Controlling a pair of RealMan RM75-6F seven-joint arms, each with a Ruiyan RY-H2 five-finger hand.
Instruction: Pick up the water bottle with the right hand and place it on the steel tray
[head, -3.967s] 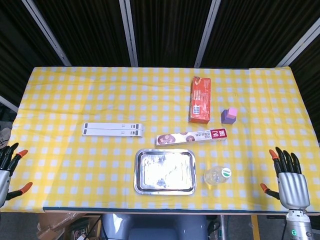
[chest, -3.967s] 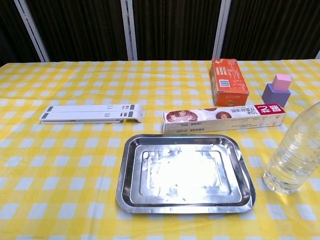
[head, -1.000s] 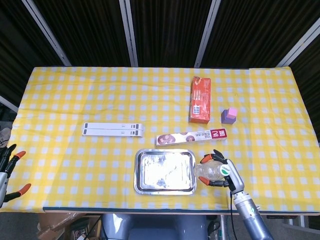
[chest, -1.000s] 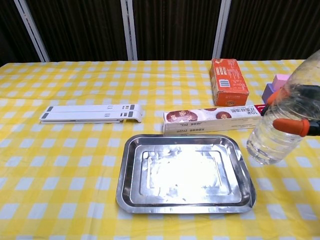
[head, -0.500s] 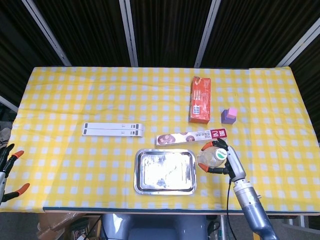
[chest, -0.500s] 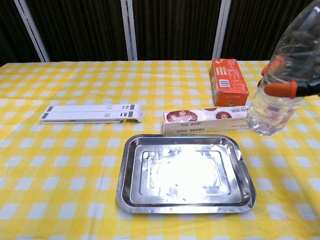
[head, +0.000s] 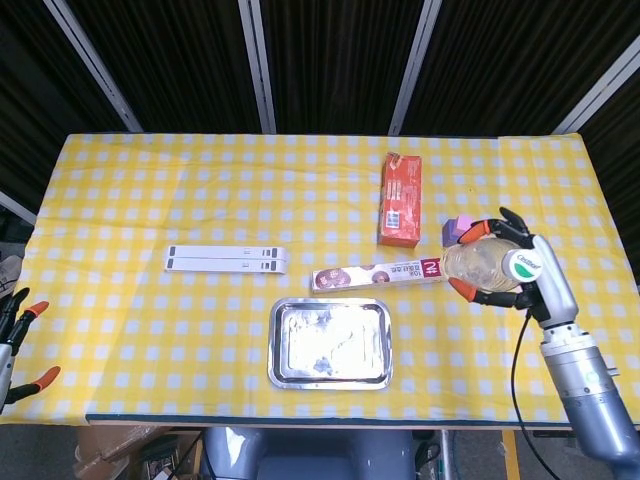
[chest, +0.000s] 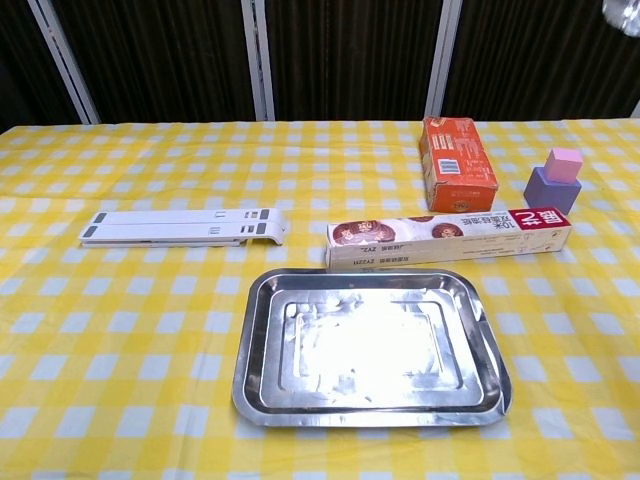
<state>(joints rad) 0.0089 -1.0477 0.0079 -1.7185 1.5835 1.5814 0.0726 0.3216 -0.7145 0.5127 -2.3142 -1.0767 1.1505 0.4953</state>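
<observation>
My right hand (head: 512, 262) grips the clear water bottle (head: 478, 263), which is held high off the table and tilted, with its green-and-white cap (head: 522, 265) toward the camera. In the head view the bottle hangs to the right of and beyond the steel tray (head: 330, 343), over the right end of the wrap box. In the chest view only a sliver of the bottle (chest: 624, 12) shows in the top right corner, and the tray (chest: 370, 345) lies empty at the front centre. My left hand (head: 14, 338) sits at the far left table edge, fingers apart, holding nothing.
A long wrap box (head: 378, 273) (chest: 450, 238) lies just behind the tray. Behind it stand an orange carton (head: 400, 200) (chest: 458, 165) and a purple-and-pink block (chest: 555, 180). A white folded stand (head: 227, 260) (chest: 185, 227) lies to the left.
My right hand has carried the bottle higher and to the right, away from the tray's edge and almost out of the chest view. The left hand has barely moved.
</observation>
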